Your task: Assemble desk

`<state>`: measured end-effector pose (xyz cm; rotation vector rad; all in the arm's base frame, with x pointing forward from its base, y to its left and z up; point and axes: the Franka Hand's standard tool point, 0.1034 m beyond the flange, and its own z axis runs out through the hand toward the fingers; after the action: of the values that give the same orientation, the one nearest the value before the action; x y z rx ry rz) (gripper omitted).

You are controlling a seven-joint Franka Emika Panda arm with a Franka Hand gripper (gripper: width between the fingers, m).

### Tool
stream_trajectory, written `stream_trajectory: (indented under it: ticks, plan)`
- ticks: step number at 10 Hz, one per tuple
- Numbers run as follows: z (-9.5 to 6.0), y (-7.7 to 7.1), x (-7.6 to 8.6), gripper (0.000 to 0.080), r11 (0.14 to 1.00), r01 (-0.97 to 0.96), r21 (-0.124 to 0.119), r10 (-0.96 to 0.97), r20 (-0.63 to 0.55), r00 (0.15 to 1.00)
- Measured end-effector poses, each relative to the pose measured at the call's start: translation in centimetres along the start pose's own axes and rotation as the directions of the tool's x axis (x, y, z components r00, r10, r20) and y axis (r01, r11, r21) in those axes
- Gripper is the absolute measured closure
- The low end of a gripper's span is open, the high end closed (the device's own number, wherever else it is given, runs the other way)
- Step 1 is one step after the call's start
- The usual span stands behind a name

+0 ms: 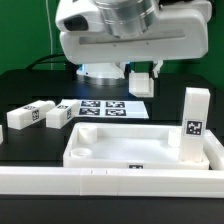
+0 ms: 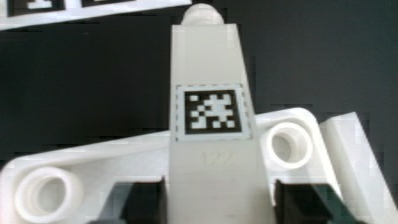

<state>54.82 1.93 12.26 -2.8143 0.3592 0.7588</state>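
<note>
The white desk tabletop (image 1: 130,150) lies on the black table with its raised rim up. One white leg (image 1: 194,125) with a tag stands upright in its corner at the exterior view's right. My gripper (image 1: 141,70) is shut on another white leg (image 1: 141,83) and holds it in the air behind the tabletop. In the wrist view this held leg (image 2: 210,100) runs out from between the dark fingers (image 2: 153,202) of my gripper (image 2: 210,205), above a tabletop corner (image 2: 107,160) with round sockets. Two more legs (image 1: 28,117) (image 1: 60,113) lie on the table at the exterior view's left.
The marker board (image 1: 105,108) lies flat behind the tabletop and shows at the edge of the wrist view (image 2: 45,8). A long white border rail (image 1: 110,185) runs along the front. The robot's base (image 1: 100,70) stands at the back.
</note>
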Motion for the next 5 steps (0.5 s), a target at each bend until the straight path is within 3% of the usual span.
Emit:
stream_trajectory:
  ticks: [3, 5]
  plan:
    - [-0.8, -0.1, 0.7, 0.0512, 1.0, 0.021, 0.0, -0.02, -0.217, 0.976]
    - [-4.5, -0.1, 2.0, 0.0512, 0.997, 0.073, -0.019, -0.075, -0.369, 0.927]
